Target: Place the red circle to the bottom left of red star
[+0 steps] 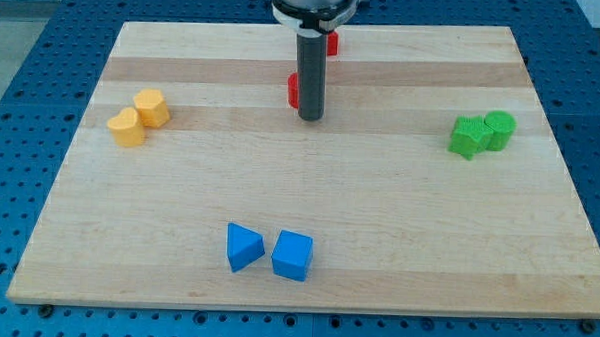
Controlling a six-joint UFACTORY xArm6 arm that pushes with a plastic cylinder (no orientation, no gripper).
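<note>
Because my tip [311, 118] stands touching the right side of a small red block [294, 89], the rod hides its shape. There is no gripper; the rod holds nothing. Another red block [332, 44] lies behind, toward the view's top of the wooden tabletop [379, 211].

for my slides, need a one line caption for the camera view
My tip beside a red block, another red block behind the rod.
</note>
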